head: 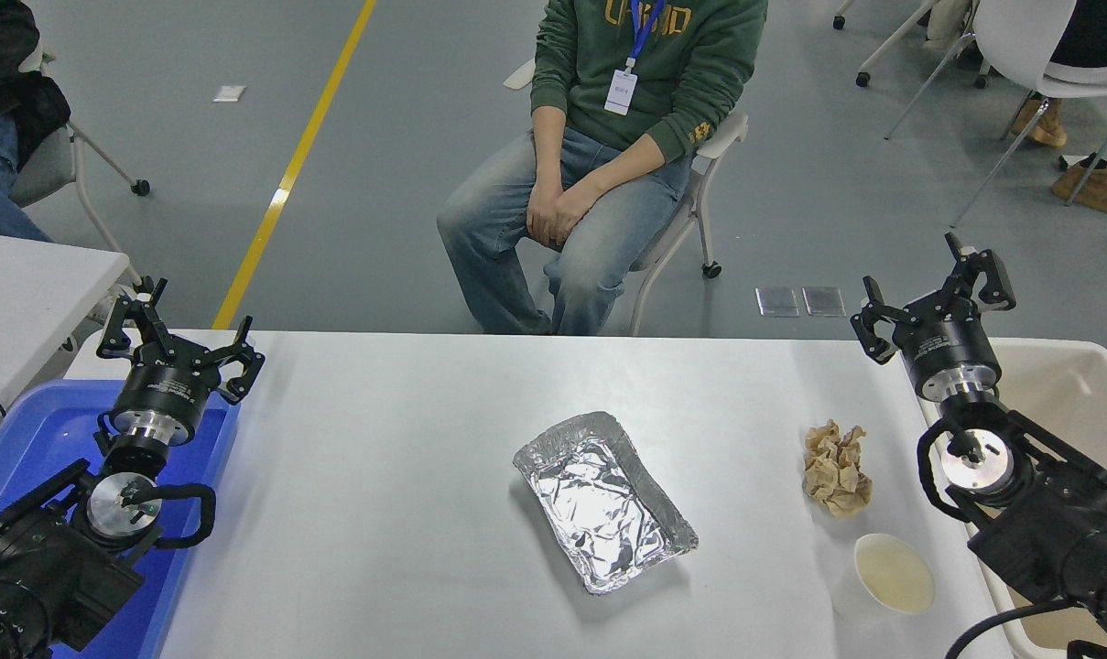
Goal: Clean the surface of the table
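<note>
The white table surface (pixel 388 476) fills the lower picture. On it lie an empty foil tray (pixel 603 499) in the middle, a crumpled brown paper ball (pixel 835 469) to its right, and a white paper cup (pixel 892 574) near the front right. My right gripper (pixel 936 293) is open and empty at the table's far right edge, above and behind the paper ball. My left gripper (pixel 178 334) is open and empty, parked at the far left over the blue bin.
A blue bin (pixel 31 439) stands at the table's left end, a beige bin (pixel 1066 394) at its right end. A smaller white table (pixel 22 293) is at far left. A person (pixel 608 119) sits on a chair beyond the far edge.
</note>
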Available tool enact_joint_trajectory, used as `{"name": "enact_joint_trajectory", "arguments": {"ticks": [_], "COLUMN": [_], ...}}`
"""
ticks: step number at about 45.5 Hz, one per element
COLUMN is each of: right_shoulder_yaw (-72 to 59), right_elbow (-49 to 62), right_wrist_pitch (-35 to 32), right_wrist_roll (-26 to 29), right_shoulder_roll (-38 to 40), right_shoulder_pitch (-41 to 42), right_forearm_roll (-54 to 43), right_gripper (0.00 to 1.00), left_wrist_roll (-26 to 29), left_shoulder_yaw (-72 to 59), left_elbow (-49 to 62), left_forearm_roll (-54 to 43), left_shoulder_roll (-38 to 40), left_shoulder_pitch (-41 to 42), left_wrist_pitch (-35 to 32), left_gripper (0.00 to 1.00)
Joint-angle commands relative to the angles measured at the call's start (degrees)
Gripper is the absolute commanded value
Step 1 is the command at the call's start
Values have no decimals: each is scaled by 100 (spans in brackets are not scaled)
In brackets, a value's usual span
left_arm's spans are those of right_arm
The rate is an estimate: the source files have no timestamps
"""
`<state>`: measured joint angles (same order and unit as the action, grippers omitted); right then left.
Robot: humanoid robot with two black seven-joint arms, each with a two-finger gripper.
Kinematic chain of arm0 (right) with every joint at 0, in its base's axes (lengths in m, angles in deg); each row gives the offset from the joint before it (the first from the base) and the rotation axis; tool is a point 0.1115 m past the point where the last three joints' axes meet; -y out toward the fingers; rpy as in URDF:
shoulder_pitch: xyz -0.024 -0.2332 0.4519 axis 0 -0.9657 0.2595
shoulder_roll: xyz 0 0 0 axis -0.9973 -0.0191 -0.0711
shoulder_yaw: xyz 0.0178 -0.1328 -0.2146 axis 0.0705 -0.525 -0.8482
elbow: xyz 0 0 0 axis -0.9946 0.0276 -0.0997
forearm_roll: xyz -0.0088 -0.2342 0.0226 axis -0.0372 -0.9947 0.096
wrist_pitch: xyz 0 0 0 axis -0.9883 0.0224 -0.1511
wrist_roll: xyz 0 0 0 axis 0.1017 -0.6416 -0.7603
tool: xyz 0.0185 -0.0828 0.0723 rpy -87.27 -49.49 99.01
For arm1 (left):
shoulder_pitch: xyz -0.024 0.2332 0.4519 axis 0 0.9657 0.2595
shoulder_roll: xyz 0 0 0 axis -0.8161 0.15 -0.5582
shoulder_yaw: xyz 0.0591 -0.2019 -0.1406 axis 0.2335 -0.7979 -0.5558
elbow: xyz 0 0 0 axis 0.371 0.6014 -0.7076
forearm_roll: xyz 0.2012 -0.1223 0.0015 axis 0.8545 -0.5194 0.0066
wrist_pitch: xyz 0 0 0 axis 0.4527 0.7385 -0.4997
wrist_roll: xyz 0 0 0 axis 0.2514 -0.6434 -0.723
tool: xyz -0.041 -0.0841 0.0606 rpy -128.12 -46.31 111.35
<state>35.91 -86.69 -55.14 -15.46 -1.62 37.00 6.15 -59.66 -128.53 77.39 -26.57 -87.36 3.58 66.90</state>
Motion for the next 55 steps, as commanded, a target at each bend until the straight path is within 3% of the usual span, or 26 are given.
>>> {"name": "enact_joint_trajectory", "arguments": {"ticks": [1,31,43,55], "right_shoulder_yaw": [-11,-73,-460,-573], "right_elbow": [0,-79,-799,-1810], "right_wrist_pitch": [-10,-45,-449,-309], "right_wrist_roll": [0,-193,-307,-404], "right_shoulder_roll": [-11,-46,850,1324], "right_shoulder_pitch": [0,-78,-263,-325], "right_forearm_roll": [1,1,-659,-1009], "right_gripper": [99,99,99,99], "left_wrist_roll": [-1,-1,-1,-1], "left_shoulder_yaw": [0,0,0,0], "left_elbow": [-3,-3,-3,5], "left_forearm_roll": [0,0,0,0], "left_shoulder_roll": [0,0,0,0], "left_shoulder_pitch": [0,0,0,0], "left_wrist_pitch": [0,0,0,0], "left_gripper": [100,100,100,100]}}
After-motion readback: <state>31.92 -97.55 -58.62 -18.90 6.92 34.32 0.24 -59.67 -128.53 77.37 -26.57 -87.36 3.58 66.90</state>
